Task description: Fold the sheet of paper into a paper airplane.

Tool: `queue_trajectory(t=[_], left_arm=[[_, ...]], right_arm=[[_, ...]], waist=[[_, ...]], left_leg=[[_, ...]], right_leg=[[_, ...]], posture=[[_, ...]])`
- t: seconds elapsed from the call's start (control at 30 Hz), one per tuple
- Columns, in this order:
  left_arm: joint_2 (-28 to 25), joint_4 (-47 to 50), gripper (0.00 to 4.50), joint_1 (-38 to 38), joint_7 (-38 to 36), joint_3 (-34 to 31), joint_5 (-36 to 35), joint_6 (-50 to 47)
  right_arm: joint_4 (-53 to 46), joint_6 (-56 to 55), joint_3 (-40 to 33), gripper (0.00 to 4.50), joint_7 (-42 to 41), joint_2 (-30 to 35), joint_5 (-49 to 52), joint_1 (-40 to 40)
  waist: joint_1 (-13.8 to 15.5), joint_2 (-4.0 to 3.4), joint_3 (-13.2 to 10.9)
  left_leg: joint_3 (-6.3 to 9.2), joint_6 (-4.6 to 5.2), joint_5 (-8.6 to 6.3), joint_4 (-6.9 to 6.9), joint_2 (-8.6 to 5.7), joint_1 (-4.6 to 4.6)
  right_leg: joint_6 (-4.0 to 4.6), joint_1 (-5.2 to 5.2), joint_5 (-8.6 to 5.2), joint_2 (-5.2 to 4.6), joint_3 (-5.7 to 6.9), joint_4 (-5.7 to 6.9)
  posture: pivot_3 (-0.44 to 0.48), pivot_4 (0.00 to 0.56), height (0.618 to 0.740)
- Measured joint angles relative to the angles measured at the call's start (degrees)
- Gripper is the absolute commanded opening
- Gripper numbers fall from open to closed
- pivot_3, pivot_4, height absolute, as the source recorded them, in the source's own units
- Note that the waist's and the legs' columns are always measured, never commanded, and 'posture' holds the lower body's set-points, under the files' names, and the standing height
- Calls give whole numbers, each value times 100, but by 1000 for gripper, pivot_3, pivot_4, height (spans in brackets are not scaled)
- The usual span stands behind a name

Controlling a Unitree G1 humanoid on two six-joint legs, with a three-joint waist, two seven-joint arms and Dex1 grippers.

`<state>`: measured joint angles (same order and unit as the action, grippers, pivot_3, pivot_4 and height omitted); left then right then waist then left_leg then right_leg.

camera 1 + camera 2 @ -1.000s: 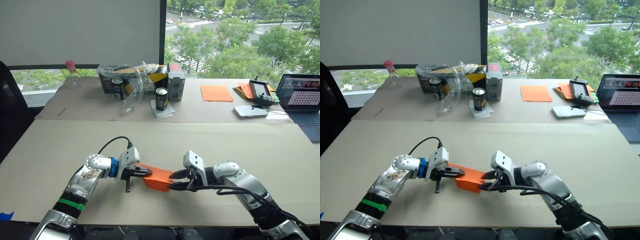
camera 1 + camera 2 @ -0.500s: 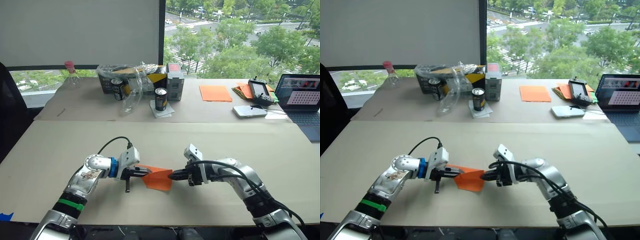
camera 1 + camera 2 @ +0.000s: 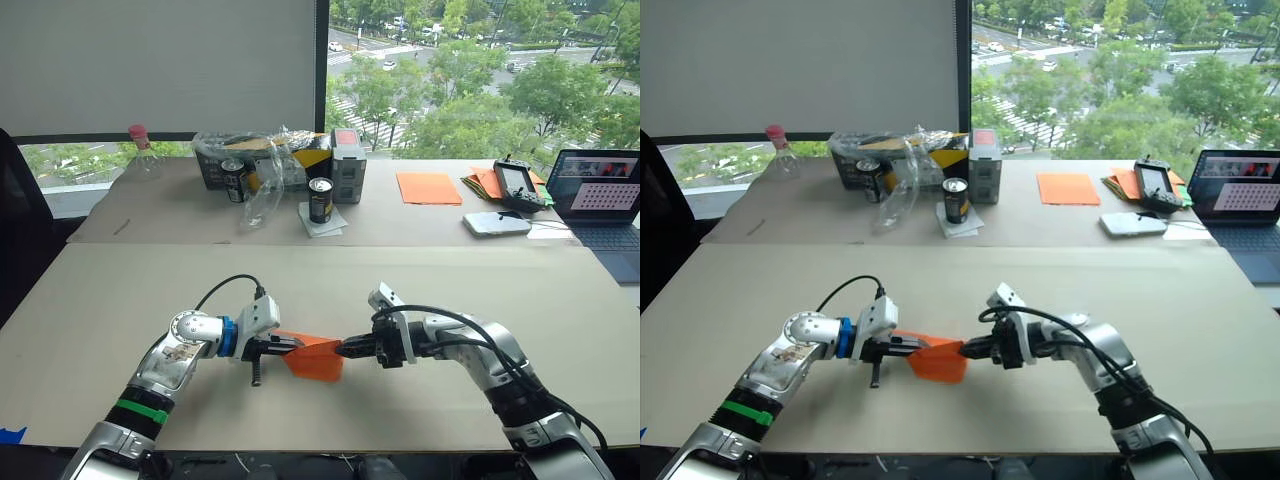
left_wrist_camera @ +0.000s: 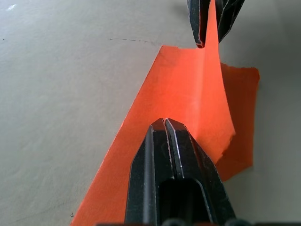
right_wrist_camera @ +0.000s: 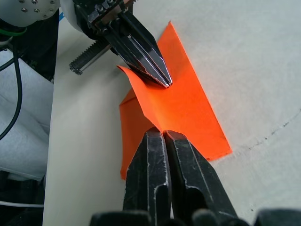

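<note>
vs 1 s ago: the right gripper (image 3: 343, 350) has rolled at the wrist, so its body now sits more side-on and its fingers come in level; a second back it was over the paper with the fingers looking more spread. the sheet of paper (image 3: 316, 357) looked like a flatter, blockier slab then; now it reads as a pointed wedge with one flap standing up. the left gripper (image 3: 297, 343) has barely moved.

now: both grippers are closed on the sheet of paper from opposite ends, fingertips facing each other. left wrist view shows the left fingers (image 4: 149, 155) pressed together with their tips on the paper beside the raised flap. right wrist view shows the right fingers (image 5: 149, 155) also together, nipping the raised crease.

paper: bright orange, folded, layered. one layer lies flat on the near table (image 3: 420, 280), the upper flap stands tilted along the line between the two grippers. edges are slightly curled near the left gripper. it sits at the near middle of the table, between the two arms.
</note>
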<state>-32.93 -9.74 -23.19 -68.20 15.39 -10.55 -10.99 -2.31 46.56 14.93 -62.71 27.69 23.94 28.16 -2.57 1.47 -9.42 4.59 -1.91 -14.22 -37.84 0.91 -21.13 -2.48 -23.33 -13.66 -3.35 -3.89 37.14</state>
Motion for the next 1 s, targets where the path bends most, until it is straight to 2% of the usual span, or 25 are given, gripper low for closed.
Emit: queue_trajectory(t=[0.03, 0.5, 0.63, 0.8, 1.0], left_arm=[[2, -1, 0, -2, 1, 3, 0, 2], [37, -114, 0, -74, -12, 52, 5, 81], [37, -116, 0, -76, -3, 58, 21, 92], [35, -125, 0, -78, -15, 62, 22, 101], [38, -163, 0, -114, -41, 76, 22, 113]], right_arm=[[-62, -82, 5, 1840, -21, 8, -12, -7], [-464, -514, 134, 1840, -164, 252, -68, -282], [-832, -1016, 216, 1840, -155, 287, -183, -418], [-699, -2294, 583, 1840, 85, 338, -1054, -661], [-442, -2500, 640, 1840, 193, 238, -1259, -660]], waist=[[1, 0, 0], [12, 0, 0], [12, 0, 0], [13, 0, 0], [14, 0, 0]], left_leg=[[0, 0, 0, 0, 0, 0], [0, 0, -1, 0, -1, -1], [0, 0, -1, 0, -2, 0], [-1, 0, -1, 0, -1, 1], [0, 0, -1, 0, -2, 1]], right_leg=[[-1, 0, 0, 0, 0, 0], [-5, 3, -3, -2, 0, -4], [-12, 4, -7, -2, 1, -5], [-47, 5, -28, -2, 1, -6], [-15, 7, -9, -2, 1, -6]], posture=[[0, 150, 730], [0, 150, 730], [0, 150, 730], [0, 150, 730], [0, 150, 730]])
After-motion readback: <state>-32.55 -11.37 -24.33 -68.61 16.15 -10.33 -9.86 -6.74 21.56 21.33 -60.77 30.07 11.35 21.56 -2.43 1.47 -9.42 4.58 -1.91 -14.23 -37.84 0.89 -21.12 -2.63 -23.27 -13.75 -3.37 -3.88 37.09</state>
